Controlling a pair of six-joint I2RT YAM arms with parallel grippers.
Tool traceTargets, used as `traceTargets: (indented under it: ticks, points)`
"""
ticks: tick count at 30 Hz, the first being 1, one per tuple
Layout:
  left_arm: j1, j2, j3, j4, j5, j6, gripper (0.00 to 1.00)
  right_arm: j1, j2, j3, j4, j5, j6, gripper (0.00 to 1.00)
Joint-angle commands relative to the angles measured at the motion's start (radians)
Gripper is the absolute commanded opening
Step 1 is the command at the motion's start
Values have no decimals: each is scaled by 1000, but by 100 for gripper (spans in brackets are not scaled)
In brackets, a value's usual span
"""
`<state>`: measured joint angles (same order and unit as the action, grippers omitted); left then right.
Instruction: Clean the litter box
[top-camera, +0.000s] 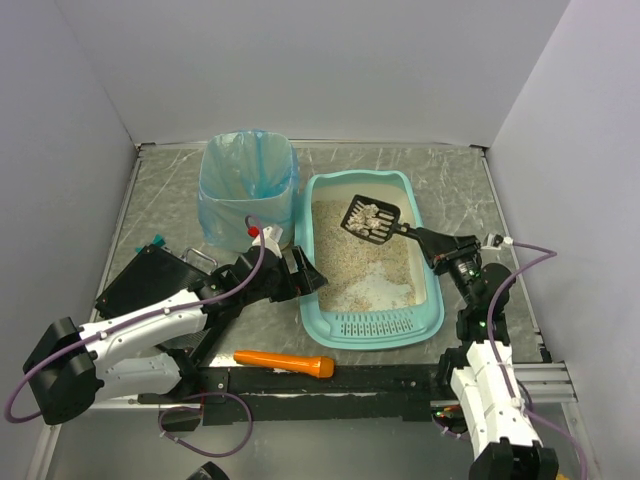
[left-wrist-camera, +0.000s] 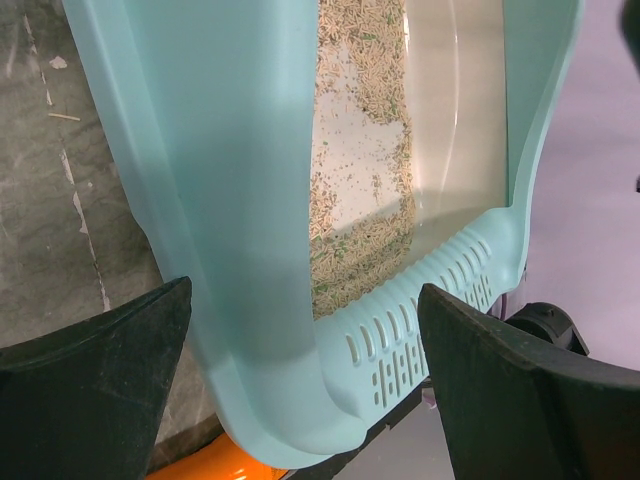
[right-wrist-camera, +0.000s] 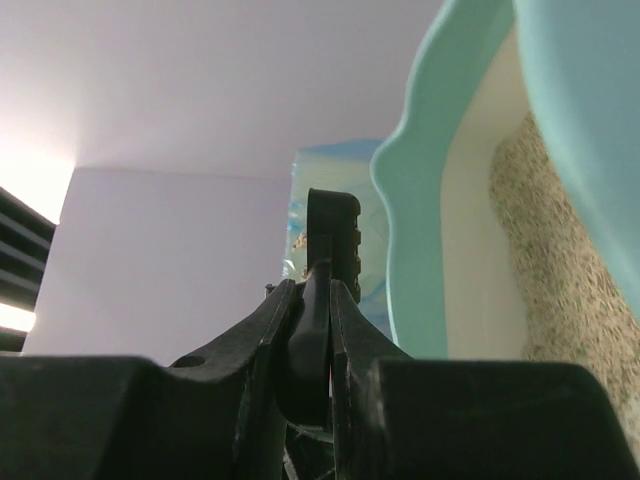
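Note:
The light teal litter box (top-camera: 385, 326) sits right of centre with beige litter inside and its slotted lip toward me. My right gripper (top-camera: 441, 248) is shut on the handle of a black slotted scoop (top-camera: 372, 220), held over the far part of the litter with pale clumps on it. In the right wrist view the fingers (right-wrist-camera: 262, 330) clamp the scoop handle (right-wrist-camera: 318, 290) beside the box rim (right-wrist-camera: 430, 200). My left gripper (top-camera: 305, 272) is open at the box's left wall. In the left wrist view its gripper (left-wrist-camera: 300, 390) straddles the near left corner of the box (left-wrist-camera: 240, 200).
A blue-bagged waste bin (top-camera: 248, 190) stands left of the box at the back. A flat black case (top-camera: 150, 280) lies at the left. An orange tool (top-camera: 285, 362) lies near the front edge and shows under the box corner in the left wrist view (left-wrist-camera: 200, 465). Walls enclose three sides.

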<state>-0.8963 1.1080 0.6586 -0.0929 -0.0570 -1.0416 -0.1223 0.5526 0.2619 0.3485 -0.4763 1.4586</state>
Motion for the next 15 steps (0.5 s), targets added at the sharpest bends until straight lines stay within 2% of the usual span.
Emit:
traceTargets:
  ticks: [1, 4, 5, 7, 8, 11, 12, 14, 15]
  points:
    - [-4, -11, 13, 22, -7, -9, 99, 19, 21, -23, 128, -4, 51, 0]
    - [-4, -10, 15, 19, -6, -9, 99, 47, 50, 75, -41, -31, -35, 0]
    - [-3, -8, 16, 21, -1, -3, 99, 32, 28, 82, -81, 14, -50, 0]
    - [-4, -10, 18, 19, 2, 6, 99, 50, 9, 63, -5, 31, -50, 0]
    - [-4, -10, 22, 15, -1, 8, 99, 62, 21, 69, 22, -16, -66, 0]
    - [-3, -17, 24, 13, -4, 11, 100, 29, -8, 137, -196, 39, -128, 0]
    - [-4, -22, 19, 16, -4, 9, 99, 27, -23, 108, -168, 92, -115, 0]
    - [-4, -33, 6, 19, -32, 0, 99, 62, 1, 56, -2, 38, -66, 0]
    - [-3, -33, 6, 19, -36, -1, 97, 73, 27, 72, 19, -29, -69, 0]
